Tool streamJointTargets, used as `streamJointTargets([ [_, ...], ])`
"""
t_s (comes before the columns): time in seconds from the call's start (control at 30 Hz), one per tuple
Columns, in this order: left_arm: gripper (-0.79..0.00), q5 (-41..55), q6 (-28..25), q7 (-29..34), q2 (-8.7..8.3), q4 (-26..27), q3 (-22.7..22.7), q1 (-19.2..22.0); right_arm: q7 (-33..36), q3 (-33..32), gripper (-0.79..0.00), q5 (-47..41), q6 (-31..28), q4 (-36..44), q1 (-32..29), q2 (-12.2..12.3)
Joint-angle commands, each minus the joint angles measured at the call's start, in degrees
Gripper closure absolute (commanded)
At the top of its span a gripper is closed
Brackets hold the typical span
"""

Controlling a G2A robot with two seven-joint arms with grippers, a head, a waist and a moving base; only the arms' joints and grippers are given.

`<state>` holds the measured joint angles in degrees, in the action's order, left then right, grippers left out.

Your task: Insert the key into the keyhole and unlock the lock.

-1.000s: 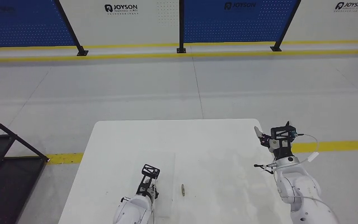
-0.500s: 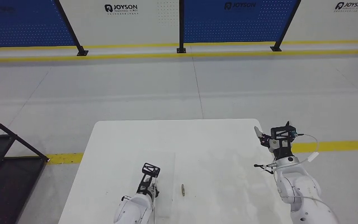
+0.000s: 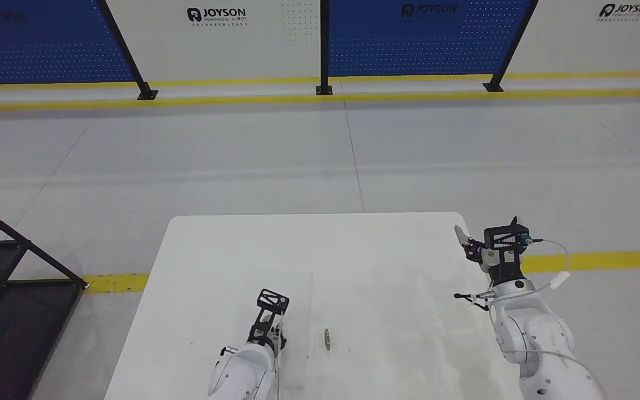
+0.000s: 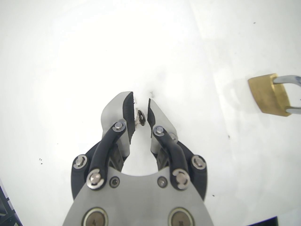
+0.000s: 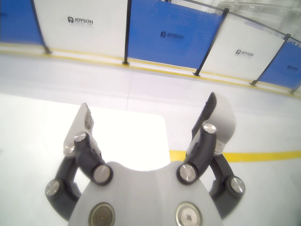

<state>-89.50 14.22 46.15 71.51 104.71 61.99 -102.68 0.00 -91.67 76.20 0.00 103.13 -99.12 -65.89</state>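
Note:
A brass padlock (image 4: 268, 95) with a steel shackle stands upright on the white table (image 3: 350, 250); from above the padlock (image 3: 326, 338) is a small object near the front middle. Just left of it, my left gripper (image 4: 141, 109) points down at the tabletop. Its fingers are drawn close around a small silver key (image 4: 140, 118), whose round head shows between the black pads. In the top view the left gripper (image 3: 272, 342) sits near the table's front edge. My right gripper (image 5: 150, 116) hangs open and holds nothing over the table's right edge (image 3: 487, 238).
The tabletop around the padlock is bare white, with a faint seam running beside the lock. Off the table's left side stands a black frame (image 3: 30, 265). Beyond the table are grey floor, yellow lines and blue and white barrier panels (image 5: 174, 31).
In the top view the left arm has shifted slightly to the right, toward the padlock. The right arm and the padlock have not moved.

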Motion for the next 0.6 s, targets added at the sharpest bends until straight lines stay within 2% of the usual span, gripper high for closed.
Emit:
streamJointTargets([
  [0.0,-0.095,-0.2,0.2,0.1,0.06,-0.1,0.0,0.1,0.0,0.0,-0.785,0.0,0.0,0.0,0.0,0.0],
  [0.07,-0.052,-0.3,0.4,0.2,0.12,-0.1,-0.1,0.1,0.0,0.0,-0.785,0.0,0.0,0.0,0.0,0.0],
  [0.1,-0.006,-0.3,0.5,0.2,0.14,-0.1,0.0,0.0,0.0,0.0,-0.785,0.0,0.0,0.0,0.0,0.0],
  [0.13,0.0,-0.4,0.6,0.2,0.16,0.0,0.0,0.0,0.0,0.0,-0.785,0.0,0.0,0.0,0.0,0.0],
  [0.57,0.0,-3.8,1.6,0.7,0.1,4.3,0.3,-3.3,0.0,0.0,-0.785,0.0,0.0,0.0,0.0,0.0],
])
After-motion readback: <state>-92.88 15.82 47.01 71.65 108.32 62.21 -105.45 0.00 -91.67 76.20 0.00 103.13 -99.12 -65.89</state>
